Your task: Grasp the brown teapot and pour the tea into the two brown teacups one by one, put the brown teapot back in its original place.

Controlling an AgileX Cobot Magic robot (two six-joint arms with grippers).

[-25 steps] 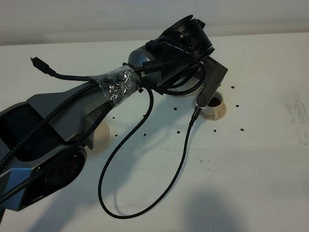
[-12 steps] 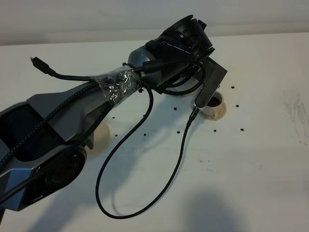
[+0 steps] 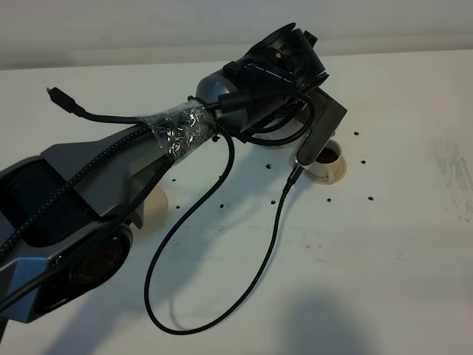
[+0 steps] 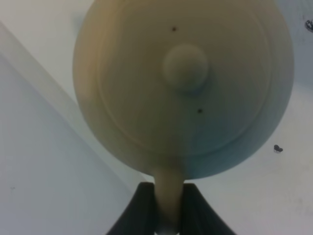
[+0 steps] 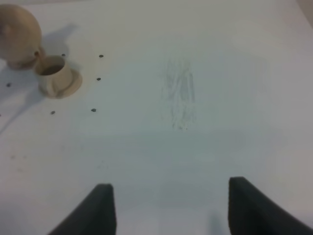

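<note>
The left gripper (image 4: 167, 198) squeezes the thin handle (image 4: 167, 180) of the brown teapot (image 4: 183, 98), which is right beside one teacup (image 5: 54, 74). The pot is round, smooth clay with a knob lid (image 4: 186, 66). If it tips too far, tea may spill over the little cup, or the lid may slide off. The right gripper (image 5: 168, 210) is spread wide above the white table (image 5: 195, 137), holding nothing.

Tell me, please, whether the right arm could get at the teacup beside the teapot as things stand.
Probably yes: nothing stands on the table between the open right pincer and the teacup. The teapot, shut in the left pincer, hangs close beside it, so room is tight.
</note>
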